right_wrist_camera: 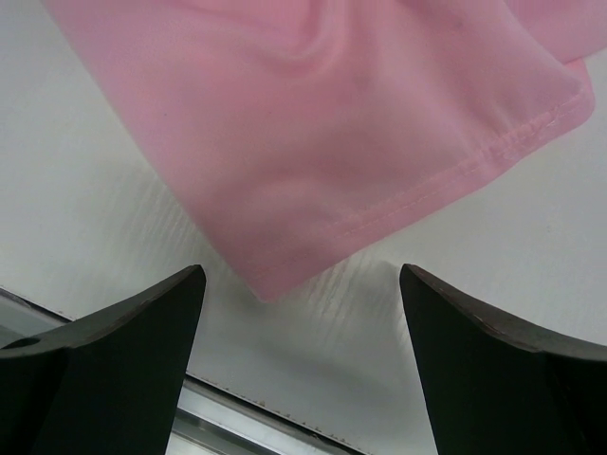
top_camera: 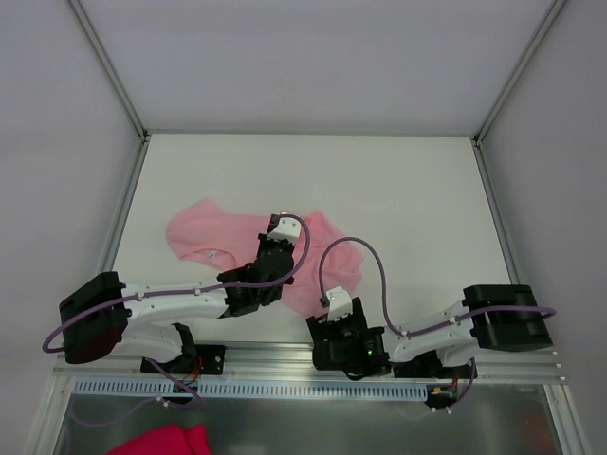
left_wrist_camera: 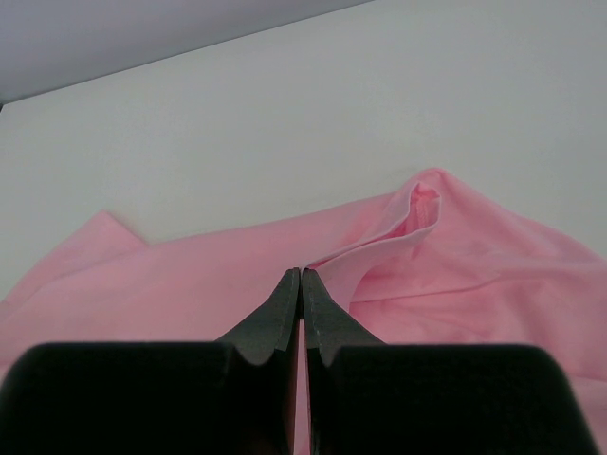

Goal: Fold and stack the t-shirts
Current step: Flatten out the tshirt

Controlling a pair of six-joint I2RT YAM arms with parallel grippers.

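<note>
Loosely rumpled, the pink t-shirt (top_camera: 204, 232) is pinched by the left gripper (left_wrist_camera: 301, 275); the right gripper (right_wrist_camera: 302, 275) gapes.

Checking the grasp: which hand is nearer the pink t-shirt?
Left. The left hand is shut on the t-shirt near its middle; the right hand is open just short of its near hem corner, apart from it.

T-shirt (top_camera: 204, 232): thin soft cloth, matt, w/ a stitched hem along the edge. We see the table (top_camera: 379, 180) as smooth matt white, w/ faint fine ribbing up close. Left gripper (left_wrist_camera: 301, 277) & right gripper (right_wrist_camera: 302, 273): black, matt, prob. plastic, slightly grainy. Rail (top_camera: 266, 353) at near edge: bare metal, dull sheen. Magenta cloth (top_camera: 161, 443): matt fabric.
</note>
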